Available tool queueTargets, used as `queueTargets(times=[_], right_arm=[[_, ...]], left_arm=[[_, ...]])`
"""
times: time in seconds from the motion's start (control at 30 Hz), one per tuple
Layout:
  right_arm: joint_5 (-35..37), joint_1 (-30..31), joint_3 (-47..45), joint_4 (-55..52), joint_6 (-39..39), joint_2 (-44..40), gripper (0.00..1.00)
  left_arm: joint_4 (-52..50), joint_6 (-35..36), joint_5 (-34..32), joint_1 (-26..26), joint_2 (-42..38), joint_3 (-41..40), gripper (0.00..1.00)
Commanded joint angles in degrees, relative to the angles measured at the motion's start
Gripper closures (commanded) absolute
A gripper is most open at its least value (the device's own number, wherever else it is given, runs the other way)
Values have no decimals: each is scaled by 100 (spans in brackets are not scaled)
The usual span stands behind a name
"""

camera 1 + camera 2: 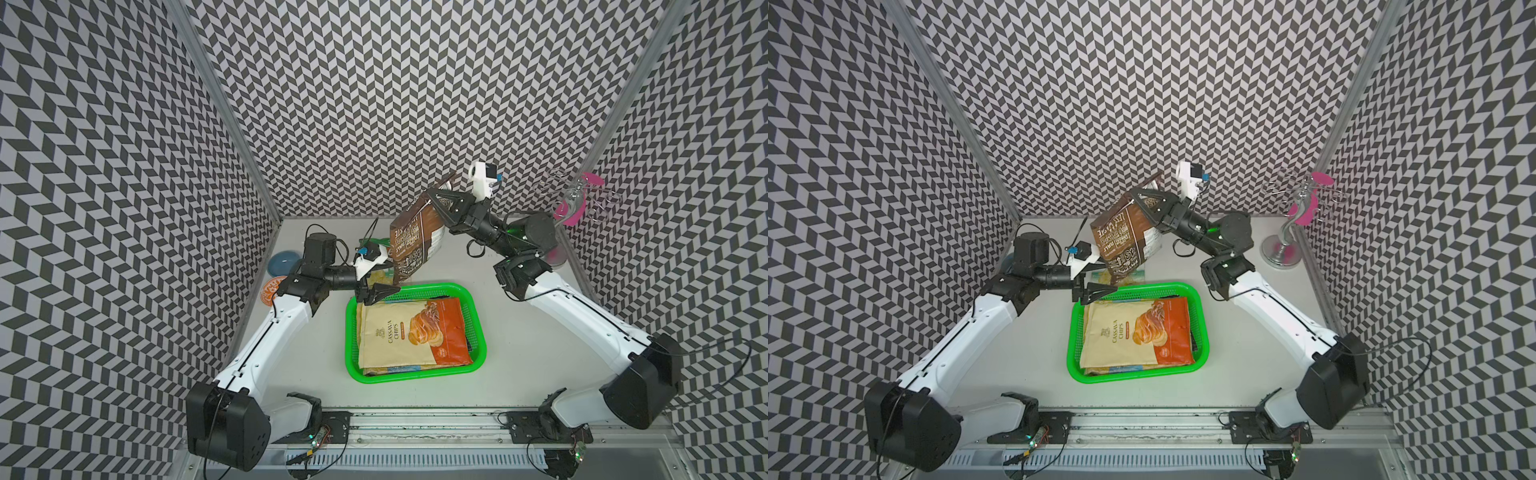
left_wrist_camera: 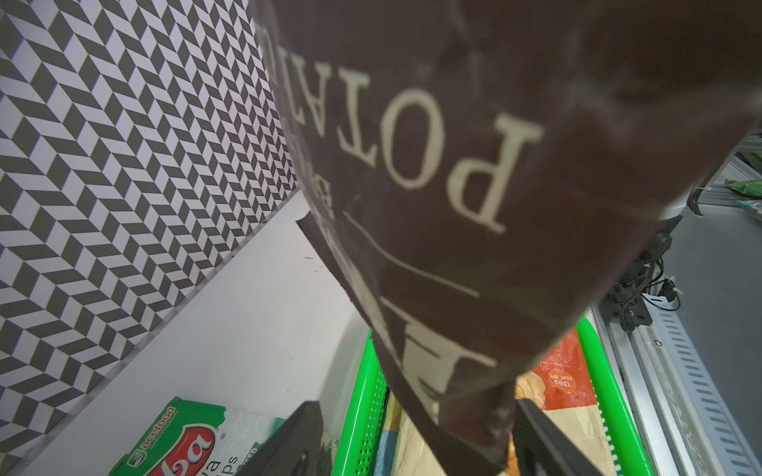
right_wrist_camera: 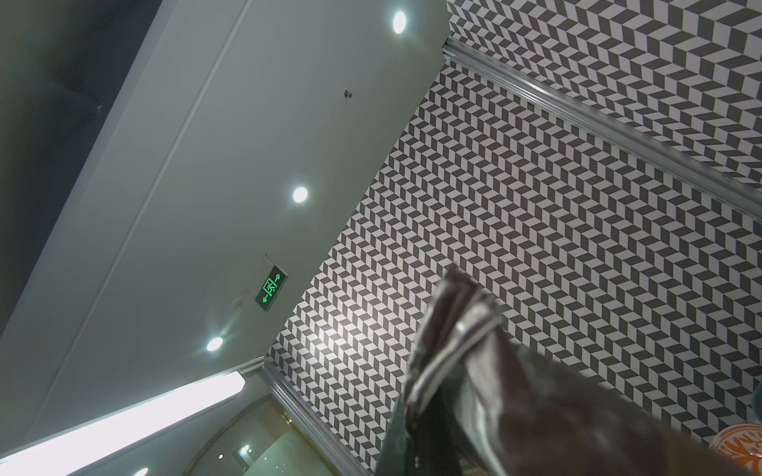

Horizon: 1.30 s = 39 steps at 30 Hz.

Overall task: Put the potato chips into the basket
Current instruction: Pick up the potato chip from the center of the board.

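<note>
Plainly, the right hand is clamped on the top corner of the brown bag, dangling it over the far rim of the basket. The left hand gapes around its bottom corner, gripping nothing. It looks light, crinkly and slippery, probably fragile inside: take the seams.

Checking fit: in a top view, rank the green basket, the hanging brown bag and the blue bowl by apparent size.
1. green basket.
2. brown bag, though held nearer the camera.
3. blue bowl, partly hidden.
</note>
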Motion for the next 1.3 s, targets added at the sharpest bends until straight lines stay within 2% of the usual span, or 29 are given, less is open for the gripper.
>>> queueTargets(times=[0.0,0.07,0.23,0.37,0.57,0.73,1.0,1.27], right_arm=[[149,79,62,591,37,-36,100],[155,91,68,600,45,-20,100],[207,93,40,613,28,-44,100],[271,92,-21,600,-21,-85,100],[453,33,-369,425,-271,-321,100],[404,-121,-616,-254,-794,-603,100],[40,-490,-1452,-814,-974,-991,100],[-400,-680,-2212,-1341,-1345,-1173,100]], left_arm=[[140,-64,12,-83,40,19,24],[153,-81,16,-105,52,20,27],[135,-52,4,-110,54,40,54],[36,14,-149,-110,21,58,64],[-575,336,-714,-102,-77,329,100],[-1225,605,-1372,-6,-223,695,100],[-2712,1490,-1790,409,-210,1456,100],[-3954,2191,-2237,501,76,2310,100]])
